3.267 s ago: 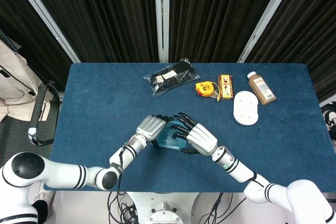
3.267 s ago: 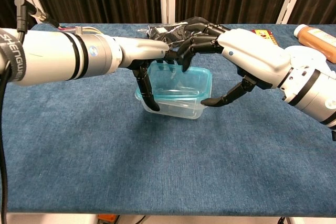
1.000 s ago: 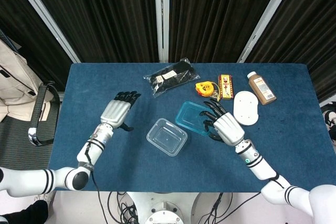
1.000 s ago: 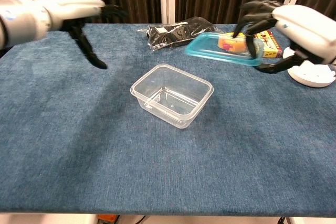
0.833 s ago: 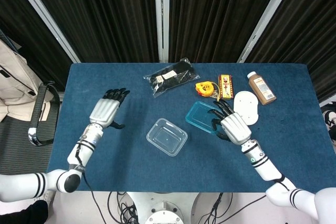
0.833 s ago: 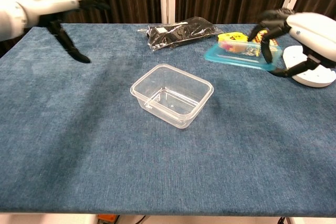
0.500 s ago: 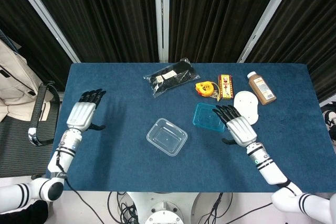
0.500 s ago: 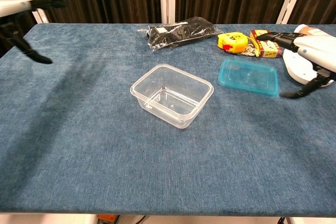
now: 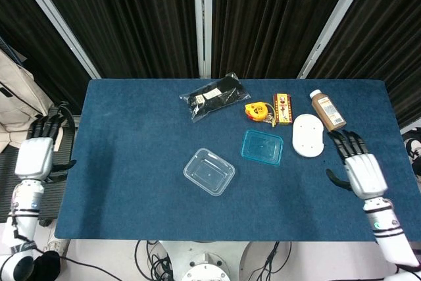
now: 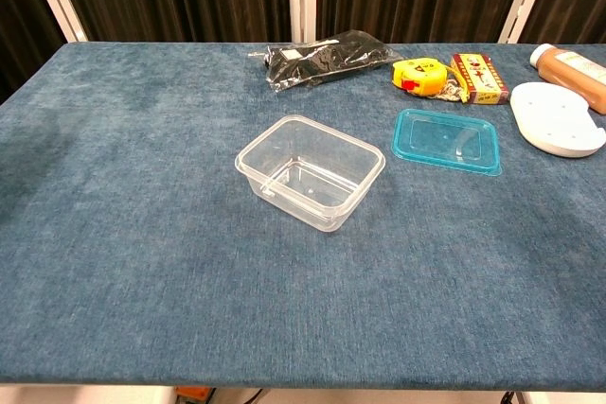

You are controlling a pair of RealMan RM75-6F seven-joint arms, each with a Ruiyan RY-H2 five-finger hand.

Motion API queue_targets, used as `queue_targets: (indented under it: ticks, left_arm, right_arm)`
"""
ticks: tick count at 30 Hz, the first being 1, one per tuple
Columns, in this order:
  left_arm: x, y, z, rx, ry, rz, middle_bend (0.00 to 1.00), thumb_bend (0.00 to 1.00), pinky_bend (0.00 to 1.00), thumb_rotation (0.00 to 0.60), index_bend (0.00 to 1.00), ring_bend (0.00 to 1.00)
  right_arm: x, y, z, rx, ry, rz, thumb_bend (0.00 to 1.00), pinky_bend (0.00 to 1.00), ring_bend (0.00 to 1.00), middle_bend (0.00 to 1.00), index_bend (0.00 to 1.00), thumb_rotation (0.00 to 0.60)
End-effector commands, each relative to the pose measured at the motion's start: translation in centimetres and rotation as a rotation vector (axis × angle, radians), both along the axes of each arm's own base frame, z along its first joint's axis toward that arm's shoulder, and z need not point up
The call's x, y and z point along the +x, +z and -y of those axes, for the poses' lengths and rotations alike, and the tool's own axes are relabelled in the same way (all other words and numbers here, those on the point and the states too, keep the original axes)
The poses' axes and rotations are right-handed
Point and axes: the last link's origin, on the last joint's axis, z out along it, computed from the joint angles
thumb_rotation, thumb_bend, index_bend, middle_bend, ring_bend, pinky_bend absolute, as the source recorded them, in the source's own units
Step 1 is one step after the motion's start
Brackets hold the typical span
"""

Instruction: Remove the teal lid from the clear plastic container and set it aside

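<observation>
Two hands flank the scene, and neither holds anything: the left hand [image 9: 38, 156] hangs off the tabletop's [image 9: 131, 129] left edge with fingers spread and released, and the right hand [image 9: 360, 169] sits near the right edge, likewise loose and apart from every object. Only the head view shows them; the chest view has no hand in it. The teal lid [image 10: 447, 140] lies flat on the blue cloth, just beside the clear plastic container [image 10: 311, 170] but not touching it, which stands uncovered near the middle. Judged from this layout, the job looks finished: the lid rests flat where it cannot slide back, and the wide placing of the arms gives both items room. Along the far side sit a black plastic bag [image 10: 322, 53], a yellow tape measure [image 10: 420, 76], a small red and yellow box [image 10: 478, 77], a brown bottle [image 9: 327, 110] with a white cap and a white oval dish [image 10: 559, 118], all well clear of the container. The box carries printed graphics and the bag a white label, but neither is sharp enough to read, and no brand can be made out.
</observation>
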Motion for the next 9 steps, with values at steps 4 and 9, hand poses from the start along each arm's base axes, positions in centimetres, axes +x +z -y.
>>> queue_targets:
  ticks: [4,9]
  left_arm:
    - [-1.4,2.6,6.0,0.048,0.01,-0.014,0.06,0.0,0.01,0.6,0.1,0.0]
    - [-1.9,2.8,9.8,0.065,0.053,-0.008,0.06,0.0,0.01,0.6,0.1,0.0]
  right_arm:
    - [-2.0,4.2,-5.6,-0.073,-0.076,0.087,0.24,0.09,0.02,0.12,0.08,0.6]
    - [-3.0,4.6,-7.9,-0.045,-0.106,0.109,0.25,0.06,0.01,0.1,0.08,0.6]
